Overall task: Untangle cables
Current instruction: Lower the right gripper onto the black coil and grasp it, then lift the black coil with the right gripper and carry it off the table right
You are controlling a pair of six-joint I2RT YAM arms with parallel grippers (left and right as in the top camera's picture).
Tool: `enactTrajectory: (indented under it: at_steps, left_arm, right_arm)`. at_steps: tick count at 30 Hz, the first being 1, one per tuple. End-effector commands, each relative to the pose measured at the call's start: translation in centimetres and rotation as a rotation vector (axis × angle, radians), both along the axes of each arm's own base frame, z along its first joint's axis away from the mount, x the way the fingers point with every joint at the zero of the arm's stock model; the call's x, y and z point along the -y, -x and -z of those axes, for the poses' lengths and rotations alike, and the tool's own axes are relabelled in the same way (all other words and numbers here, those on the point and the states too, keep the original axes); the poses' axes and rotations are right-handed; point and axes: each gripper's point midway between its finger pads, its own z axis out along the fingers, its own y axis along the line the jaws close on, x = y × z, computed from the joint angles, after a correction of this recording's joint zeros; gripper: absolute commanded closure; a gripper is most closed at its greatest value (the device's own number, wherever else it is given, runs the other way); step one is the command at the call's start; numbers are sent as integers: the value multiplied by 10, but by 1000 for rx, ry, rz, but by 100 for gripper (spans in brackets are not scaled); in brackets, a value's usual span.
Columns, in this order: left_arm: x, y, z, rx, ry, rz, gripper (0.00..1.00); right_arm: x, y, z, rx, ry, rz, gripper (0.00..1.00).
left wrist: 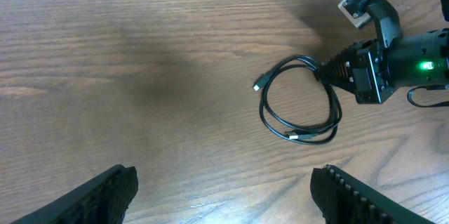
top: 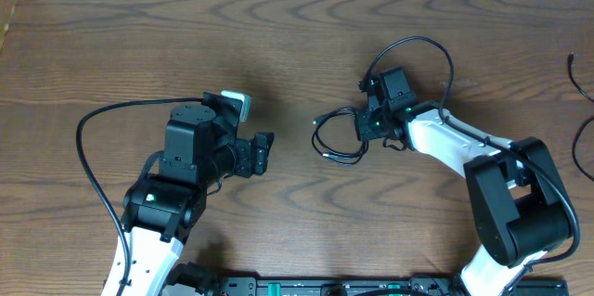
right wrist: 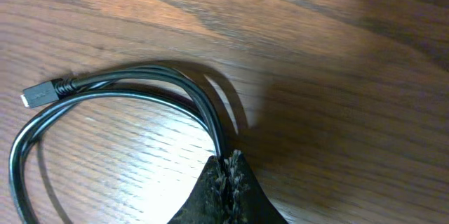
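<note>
Right gripper (right wrist: 228,175): fingers together, clamped on two strands of the black cable (right wrist: 126,83); I see the pinch plainly in its wrist view.
Black cable: one loose loop flat on the wooden table (top: 278,36), spreading toward 8 o'clock from the grip as I see it overhead. Its small plug end (right wrist: 38,95) lies free at the loop's 10 o'clock.
Left gripper (left wrist: 221,182): fingers wide apart, holding nothing, well apart from the loop at its 9 o'clock.
Thin dark cord (top: 577,78): at the table's 3 o'clock edge.

Both arms are black with white shells. A thick black cable (top: 80,134) loops by the left arm (top: 176,171). The left gripper (left wrist: 224,182) has ribbed black fingers (left wrist: 354,194); a green light (left wrist: 423,66) glows on the right arm (top: 445,140).
</note>
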Motion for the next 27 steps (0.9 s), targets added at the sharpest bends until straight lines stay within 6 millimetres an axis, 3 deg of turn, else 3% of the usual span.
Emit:
enactTrajectory:
  at_steps: [1,4,7,12,14,17,22,27]
  left_arm:
    - [-3,2,0,-1,-1,-11,16]
    - [-3,3,2,-8,-3,-11,16]
    - [-3,4,2,-12,-4,-11,16]
    - [-3,3,2,-9,-5,-11,16]
    - [-3,3,2,-7,-4,-11,16]
    - [-3,2,1,-5,-3,-11,16]
    - [-3,2,1,-6,-3,-11,16]
    - [-3,3,1,-6,-3,-11,16]
  right_arm:
    - [3,33,36,-142,14,-7,99]
    - [2,30,32,-128,9,-7,99]
    - [-4,18,3,-52,-21,-15,99]
    - [-14,-6,-90,166,-108,-25,99]
    - [-13,-6,-130,240,-137,-27,99]
    - [-9,0,-174,323,-169,-24,99]
    - [-3,14,-214,406,-200,-29,99]
    - [2,16,-231,454,-206,-19,99]
